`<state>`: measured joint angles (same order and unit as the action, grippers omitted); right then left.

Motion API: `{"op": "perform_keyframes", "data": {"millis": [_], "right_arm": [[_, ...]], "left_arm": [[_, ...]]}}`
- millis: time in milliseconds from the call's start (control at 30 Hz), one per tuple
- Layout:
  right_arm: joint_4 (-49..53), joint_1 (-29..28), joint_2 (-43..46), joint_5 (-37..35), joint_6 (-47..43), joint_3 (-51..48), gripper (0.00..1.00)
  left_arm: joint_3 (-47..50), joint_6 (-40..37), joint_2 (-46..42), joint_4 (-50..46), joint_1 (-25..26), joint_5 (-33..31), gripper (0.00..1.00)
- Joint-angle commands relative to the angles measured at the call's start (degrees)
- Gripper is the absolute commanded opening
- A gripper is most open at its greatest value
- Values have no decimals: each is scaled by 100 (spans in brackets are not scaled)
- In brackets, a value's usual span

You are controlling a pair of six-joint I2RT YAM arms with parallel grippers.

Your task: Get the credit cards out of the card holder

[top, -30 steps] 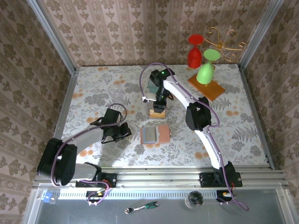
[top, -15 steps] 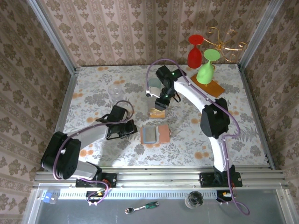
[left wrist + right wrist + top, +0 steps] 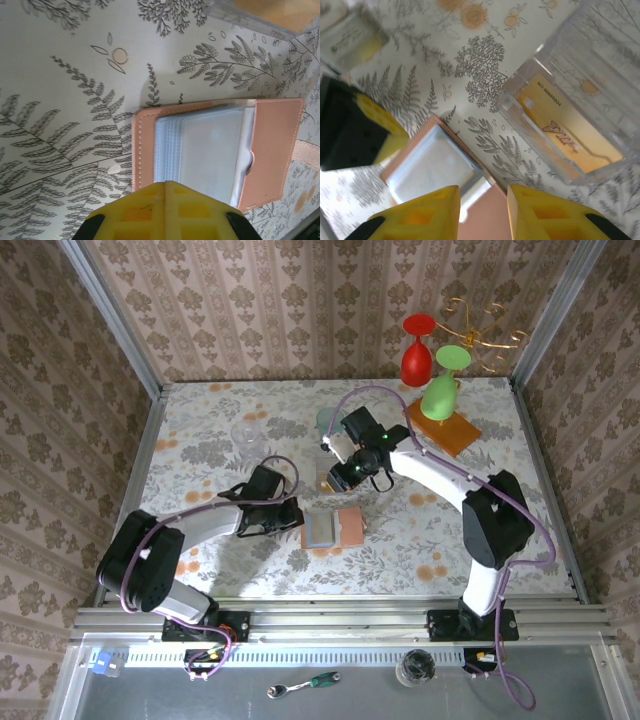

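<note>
We saw the card holder [image 3: 275,145] lying open on the table [image 3: 60,75], the left gripper [image 3: 165,210] pressed shut at its edge, the right gripper [image 3: 482,210] spread and empty above. We judged that pinning the leather first, then pinching squarely into the pockets [image 3: 200,150], was best.

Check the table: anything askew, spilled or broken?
The green goblet at far right is upside down and standing straight on the wooden slab; the red goblet beside it is straight too. The card holder lies open and flat. Nothing spilled.
</note>
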<state>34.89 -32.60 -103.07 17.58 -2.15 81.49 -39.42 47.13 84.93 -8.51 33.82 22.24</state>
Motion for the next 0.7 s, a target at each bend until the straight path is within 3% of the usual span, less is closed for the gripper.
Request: {"op": "perform_keyframes", "data": {"millis": [0, 233, 433, 667], "right_arm": [[-818, -32, 324, 23, 1667, -399, 33], [-1438, -354, 622, 26, 3047, -1155, 29], [-1140, -639, 604, -346, 3377, -1209, 28], [-1010, -782, 506, -434, 3613, -1240, 28]], "left_arm": [[-136, 110, 53, 78, 96, -69, 3], [-57, 165, 90, -28, 159, -166, 0], [-58, 7, 24, -382, 160, -332, 0], [100, 77, 196, -89, 151, -221, 0]]}}
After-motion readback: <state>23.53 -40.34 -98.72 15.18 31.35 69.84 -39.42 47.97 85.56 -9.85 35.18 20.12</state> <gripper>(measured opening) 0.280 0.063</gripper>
